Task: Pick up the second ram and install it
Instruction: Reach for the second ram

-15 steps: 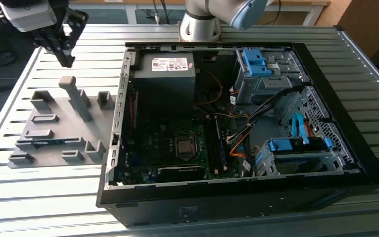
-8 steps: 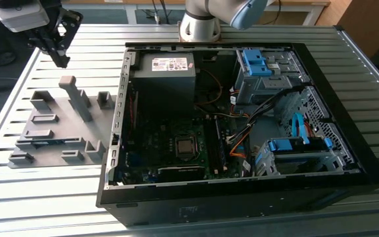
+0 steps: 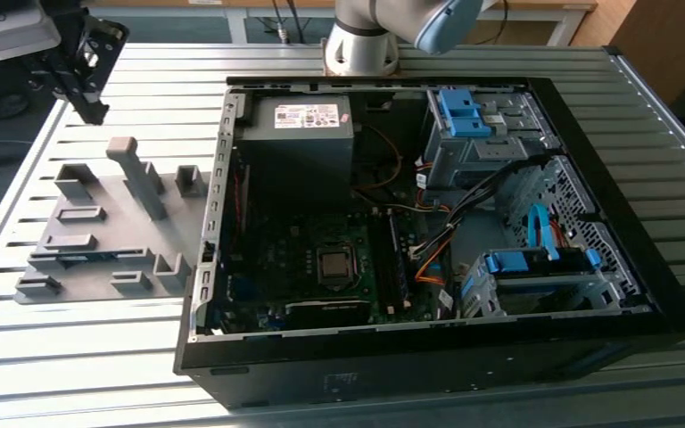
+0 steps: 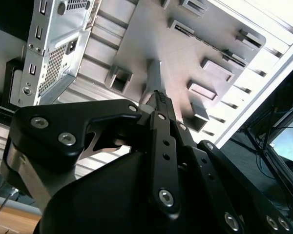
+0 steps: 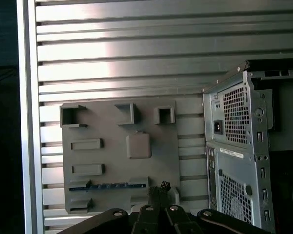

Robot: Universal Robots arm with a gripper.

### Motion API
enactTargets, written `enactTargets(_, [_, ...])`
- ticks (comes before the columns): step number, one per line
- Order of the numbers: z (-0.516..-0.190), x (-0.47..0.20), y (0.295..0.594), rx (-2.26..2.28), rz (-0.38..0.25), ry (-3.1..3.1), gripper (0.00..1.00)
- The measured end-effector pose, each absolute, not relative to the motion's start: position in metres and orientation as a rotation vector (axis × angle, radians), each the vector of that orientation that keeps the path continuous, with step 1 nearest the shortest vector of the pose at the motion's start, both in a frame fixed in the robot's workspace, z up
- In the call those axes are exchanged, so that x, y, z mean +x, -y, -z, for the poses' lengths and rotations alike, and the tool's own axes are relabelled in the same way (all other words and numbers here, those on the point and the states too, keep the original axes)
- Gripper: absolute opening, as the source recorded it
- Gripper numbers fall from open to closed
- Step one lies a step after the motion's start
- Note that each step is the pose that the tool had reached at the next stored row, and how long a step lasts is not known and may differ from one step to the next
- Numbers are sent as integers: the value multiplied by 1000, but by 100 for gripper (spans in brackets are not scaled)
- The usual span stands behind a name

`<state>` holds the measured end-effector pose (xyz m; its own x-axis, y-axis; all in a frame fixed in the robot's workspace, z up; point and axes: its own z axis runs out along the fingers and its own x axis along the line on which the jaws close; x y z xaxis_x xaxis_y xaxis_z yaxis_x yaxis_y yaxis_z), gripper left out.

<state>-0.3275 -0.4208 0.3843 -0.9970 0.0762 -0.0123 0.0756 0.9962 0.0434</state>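
Observation:
The second ram (image 5: 107,185) is a thin blue-green stick that lies on edge in a slot of the grey fixture plate (image 5: 161,146), between two low blocks. In the exterior view the second ram (image 3: 81,259) rests near the plate's front end, on the exterior view's left of the open computer case (image 3: 438,339). My gripper (image 3: 95,111) hangs high above the plate's far end, well apart from the stick. Its black fingers (image 5: 162,187) meet tip to tip with nothing between them. In the second wrist view the gripper (image 4: 158,95) points down at the plate's tall post (image 4: 154,73).
Several grey blocks and a tall post (image 3: 140,174) stand on the fixture plate. The case holds a power supply (image 3: 301,116), a motherboard (image 3: 331,263), loose cables and blue drive-bay clips (image 3: 462,111). The slatted metal table (image 3: 81,357) ends at a rail on the exterior view's left.

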Motion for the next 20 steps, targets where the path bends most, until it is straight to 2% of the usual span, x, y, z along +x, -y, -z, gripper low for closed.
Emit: enactTargets(20, [-384, -358, 437, 119, -67, -3125, 11])
